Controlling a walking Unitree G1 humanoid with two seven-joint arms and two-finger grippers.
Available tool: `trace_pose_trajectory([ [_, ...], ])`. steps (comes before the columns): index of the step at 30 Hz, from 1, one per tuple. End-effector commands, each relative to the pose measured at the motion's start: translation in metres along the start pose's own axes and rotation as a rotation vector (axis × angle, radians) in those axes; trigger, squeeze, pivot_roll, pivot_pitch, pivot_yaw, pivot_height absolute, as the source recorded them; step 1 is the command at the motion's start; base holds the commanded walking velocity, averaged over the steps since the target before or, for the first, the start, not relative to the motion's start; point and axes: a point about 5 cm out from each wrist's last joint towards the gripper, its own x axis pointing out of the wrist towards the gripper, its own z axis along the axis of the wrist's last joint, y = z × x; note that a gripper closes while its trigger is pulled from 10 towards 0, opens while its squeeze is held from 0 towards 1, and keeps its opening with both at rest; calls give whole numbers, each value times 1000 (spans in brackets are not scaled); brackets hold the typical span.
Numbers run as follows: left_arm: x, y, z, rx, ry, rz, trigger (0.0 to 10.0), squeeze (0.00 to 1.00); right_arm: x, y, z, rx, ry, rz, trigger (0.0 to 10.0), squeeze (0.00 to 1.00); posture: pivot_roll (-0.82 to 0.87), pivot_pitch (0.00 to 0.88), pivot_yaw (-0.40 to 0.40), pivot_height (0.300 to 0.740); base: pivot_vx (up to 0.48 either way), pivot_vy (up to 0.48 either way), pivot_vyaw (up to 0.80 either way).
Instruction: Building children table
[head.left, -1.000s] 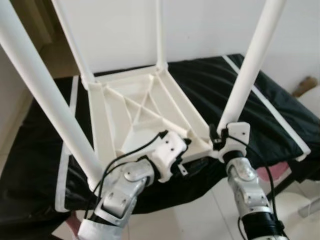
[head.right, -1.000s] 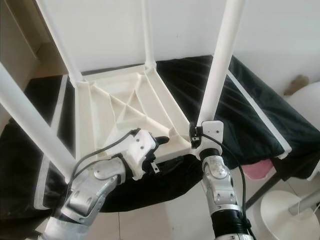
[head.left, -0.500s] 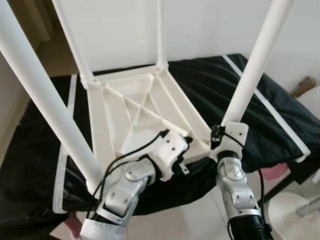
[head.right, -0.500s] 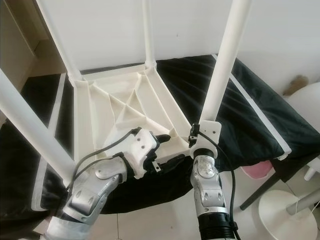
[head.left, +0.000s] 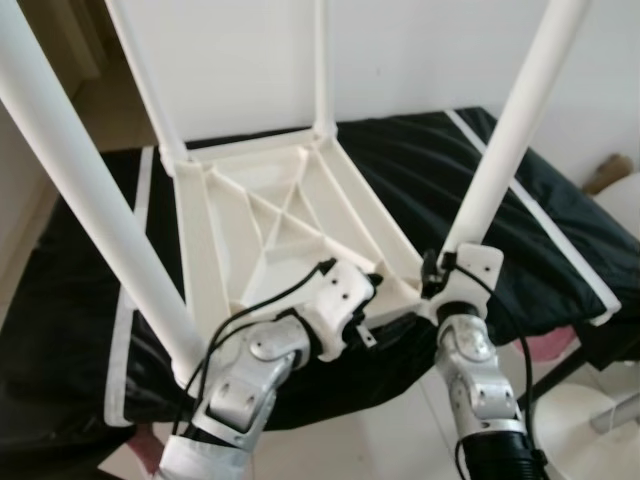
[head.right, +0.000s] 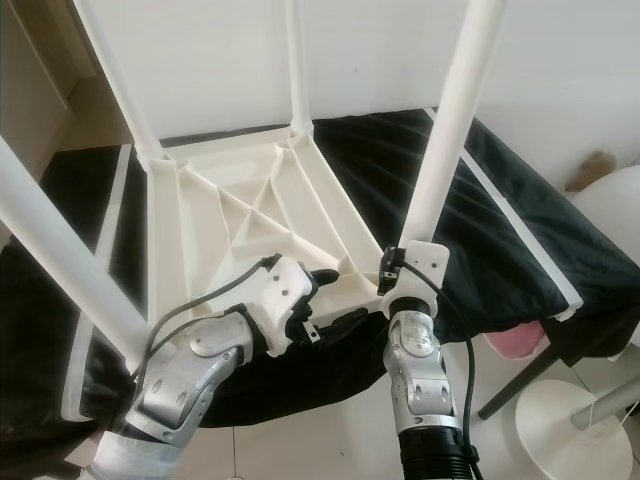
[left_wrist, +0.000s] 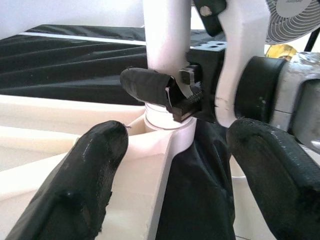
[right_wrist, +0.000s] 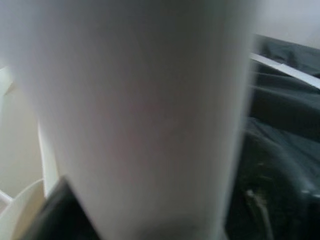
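Keep your right gripper (left_wrist: 172, 95) fingers clamped low on the leg (head.left: 500, 150), twisting it squarely into its socket, while your left gripper (left_wrist: 170, 170), fingers apart, steadies the tabletop (head.left: 270, 215) corner between them.

We see both arms raised forward, elbows bent, silver forearms angled up. Left gripper (left_wrist: 170, 165) reaches in from lower left, wrist tilted toward right; its 2 black fingers (left_wrist: 82, 180) spread wide apart, gripping nothing. Right arm stands near vertical, white wrist housing on top. Right gripper (left_wrist: 167, 92) closed around leg (left_wrist: 167, 45) at its base; 1 finger (left_wrist: 147, 84) wraps front of it. Black cable loops over left wrist (head.left: 335, 305).
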Motion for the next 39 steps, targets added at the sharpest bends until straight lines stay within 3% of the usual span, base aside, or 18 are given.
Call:
trace_pose_trajectory([
  [1, 0, 6, -1, 5, 11, 62, 10000, 0, -9, 4, -10, 35, 35, -3, 10000, 1000, -47, 0, 10, 740, 0, 0, 0],
  [6, -1, 6, -1, 12, 11, 60, 10000, 0, -6, 0, -5, 32, 6, 44, 10000, 1000, -46, 0, 12, 740, 0, 0, 0],
  [9, -2, 5, -1, 18, 15, 53, 10000, 0, -3, -15, 0, -1, -32, 138, 10000, 1000, -47, 0, 19, 740, 0, 0, 0],
  [13, -2, 6, -1, 19, 16, 52, 10000, 0, -3, -19, 1, -12, -40, 168, 10000, 1000, -47, 0, 20, 740, 0, 0, 0],
  [18, -1, 7, 1, 27, 15, 45, 10000, 0, 6, -42, 3, -25, -29, 394, 10000, 1000, -52, 0, 32, 740, 0, 0, 0],
  [19, -1, 7, 1, 27, 15, 42, 10000, 0, 8, -42, 6, -49, -40, 412, 10000, 0, -51, 0, 36, 740, 0, 0, 0],
  [27, -2, 8, 1, 29, 21, 43, 10000, 0, 15, -36, 15, -123, -60, 551, 10000, 0, -43, 0, 35, 740, 0, 0, 0],
  [32, -2, 9, 3, 28, 17, 50, 10000, 0, 22, -27, 15, -182, -36, 717, 10000, 0, -37, 0, 32, 740, 0, 0, 0],
  [38, -3, 10, 3, 28, 18, 55, 10000, 0, 27, -30, 11, -270, 11, 811, 10000, 0, -30, 0, 27, 740, 0, 0, 0],
  [39, -3, 10, 3, 28, 17, 58, 10000, 0, 28, -32, 9, -295, 22, 819, 8275, 0, -30, 0, 27, 740, 0, 0, 0],
])
